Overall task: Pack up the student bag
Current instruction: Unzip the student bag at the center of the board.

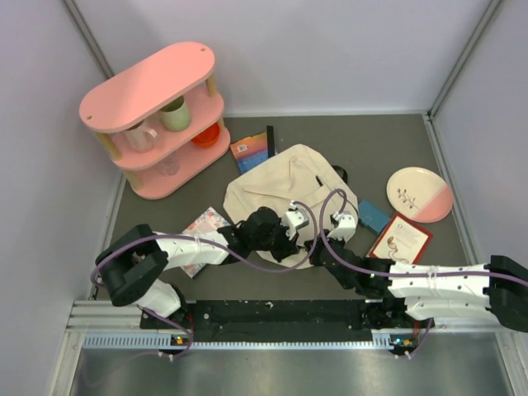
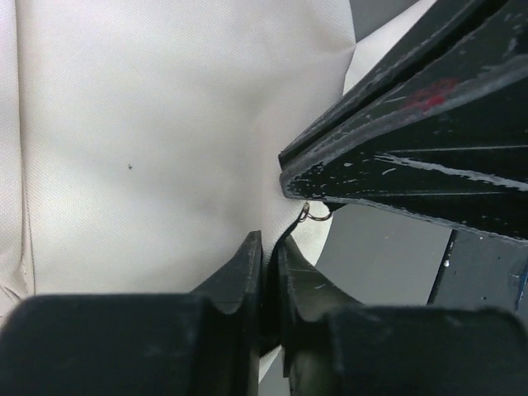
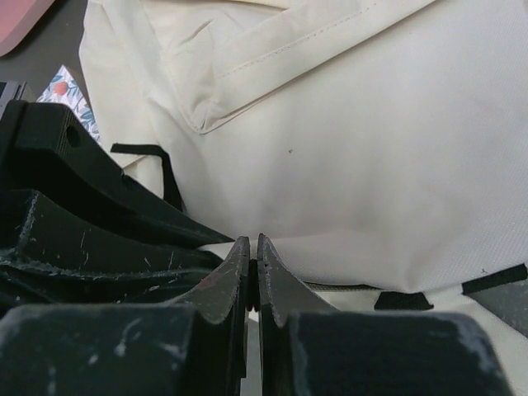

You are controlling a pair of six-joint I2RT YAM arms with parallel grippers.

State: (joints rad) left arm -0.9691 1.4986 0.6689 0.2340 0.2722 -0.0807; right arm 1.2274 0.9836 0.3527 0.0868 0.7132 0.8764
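Mostly just cream canvas of the student bag (image 2: 165, 148) here. The left hand (image 2: 266, 243) is pinched nearly closed on a thin dark strand (image 2: 287, 229) leading to a small metal ring (image 2: 305, 214), right under the right hand (image 2: 289, 171). Grey surface (image 2: 388, 256) beyond.

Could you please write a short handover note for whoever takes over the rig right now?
Left gripper: fingers closed on a thin black pull with a small metal ring, at the bag's edge.
Right gripper: shut right beside it; whether it pinches fabric is unclear.
Student bag: lying flat mid-table, apparently closed.
Done: nothing visibly packed.
Left: open the bag, then probably load the loose items around it, such as the floral notebook, blue book and red-bordered card.
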